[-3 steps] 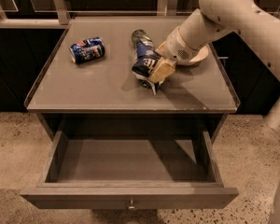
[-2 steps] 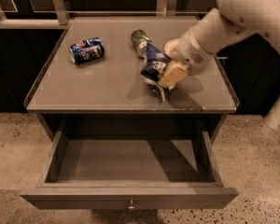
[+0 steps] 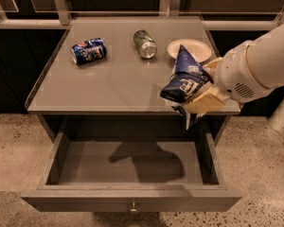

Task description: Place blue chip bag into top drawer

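The gripper (image 3: 197,103) clamps the bag (image 3: 183,75) above the table's (image 3: 118,86) front right edge. The drawer (image 3: 132,198) hangs open under the table. On the table: blue can (image 3: 88,50), green can (image 3: 145,44), bowl (image 3: 195,45). Speckled floor (image 3: 258,174) surrounds the table.

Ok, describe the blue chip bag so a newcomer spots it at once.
Find the grey table with its top drawer open. Above the table's front right corner, the end effector holds the blue chip bag aloft. It is crumpled dark-blue foil with white lettering, unlike the blue soda can lying back left.
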{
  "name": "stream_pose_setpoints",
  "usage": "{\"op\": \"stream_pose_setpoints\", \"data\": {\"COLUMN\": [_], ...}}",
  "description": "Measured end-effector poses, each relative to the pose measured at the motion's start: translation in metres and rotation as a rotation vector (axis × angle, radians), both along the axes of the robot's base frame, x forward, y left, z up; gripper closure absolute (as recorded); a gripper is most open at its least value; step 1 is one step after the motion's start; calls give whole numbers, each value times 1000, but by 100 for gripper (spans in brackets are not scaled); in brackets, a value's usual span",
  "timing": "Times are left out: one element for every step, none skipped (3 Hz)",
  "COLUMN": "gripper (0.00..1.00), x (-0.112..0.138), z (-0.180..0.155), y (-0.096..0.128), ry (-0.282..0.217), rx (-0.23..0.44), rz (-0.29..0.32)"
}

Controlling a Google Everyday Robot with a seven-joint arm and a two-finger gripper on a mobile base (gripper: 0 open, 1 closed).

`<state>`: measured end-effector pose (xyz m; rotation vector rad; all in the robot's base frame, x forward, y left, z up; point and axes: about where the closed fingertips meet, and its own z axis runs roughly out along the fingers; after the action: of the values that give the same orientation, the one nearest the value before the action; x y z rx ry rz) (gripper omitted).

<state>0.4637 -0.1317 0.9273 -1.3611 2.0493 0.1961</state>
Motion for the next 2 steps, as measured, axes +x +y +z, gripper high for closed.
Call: {"op": "stream_pose_setpoints", "data": {"gripper": [100, 100], "x": [0, -20], "z": [0, -23], "y": [1, 3], "ry": [-1, 27], "rx": [0, 43], "rz": [1, -26]}}
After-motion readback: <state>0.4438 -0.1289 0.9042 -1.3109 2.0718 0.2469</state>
